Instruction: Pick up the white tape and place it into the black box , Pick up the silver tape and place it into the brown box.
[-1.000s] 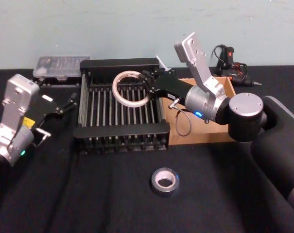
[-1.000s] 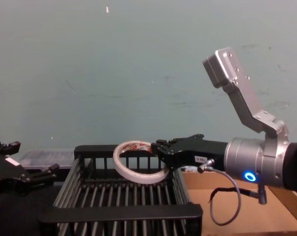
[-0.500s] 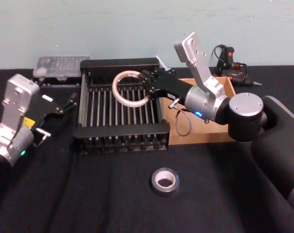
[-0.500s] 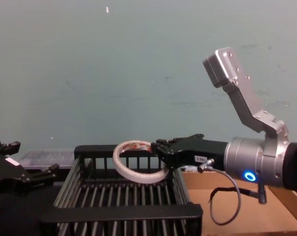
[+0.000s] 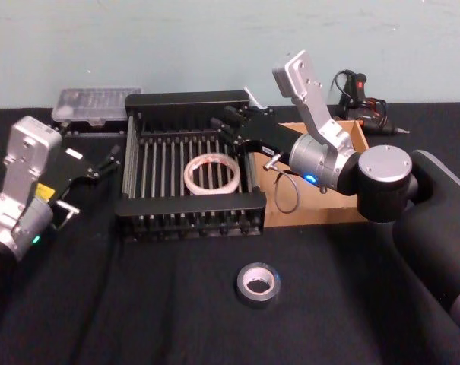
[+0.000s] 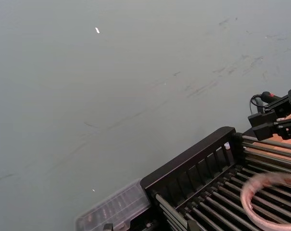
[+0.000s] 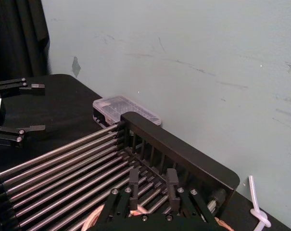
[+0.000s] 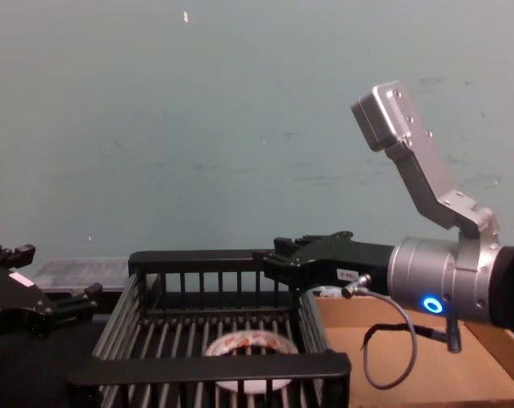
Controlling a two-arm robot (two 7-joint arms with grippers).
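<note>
The white tape (image 5: pixel 211 174) lies flat on the bars of the black box (image 5: pixel 188 204) in the head view, near the front rail and towards the right side. The right hand (image 5: pixel 228 124) hangs above the back right of the box, its fingers spread and gripping nothing. The silver tape (image 5: pixel 258 284) sits alone on the table (image 5: pixel 138 304), well apart from the brown box (image 5: pixel 357 134), which lies mostly under the right arm. The likely trouble is in the next reach: pulling the right hand out low could catch the crate's rim and drag it, and the silver roll is small and smooth, so a poorly centred grip could let it skid. The left hand (image 5: pixel 89 169) is parked, open and empty, left of the crate.

In the left wrist view the white tape (image 6: pixel 275 199) rests on the slats, with the right hand (image 6: pixel 275 120) above the far rail.

In the right wrist view the two fingers (image 7: pixel 134 185) stand apart over the bars, with a sliver of the roll below.

In the chest view the white tape (image 8: pixel 248 348) lies on the crate floor, the right hand (image 8: pixel 278 257) well above it.
</note>
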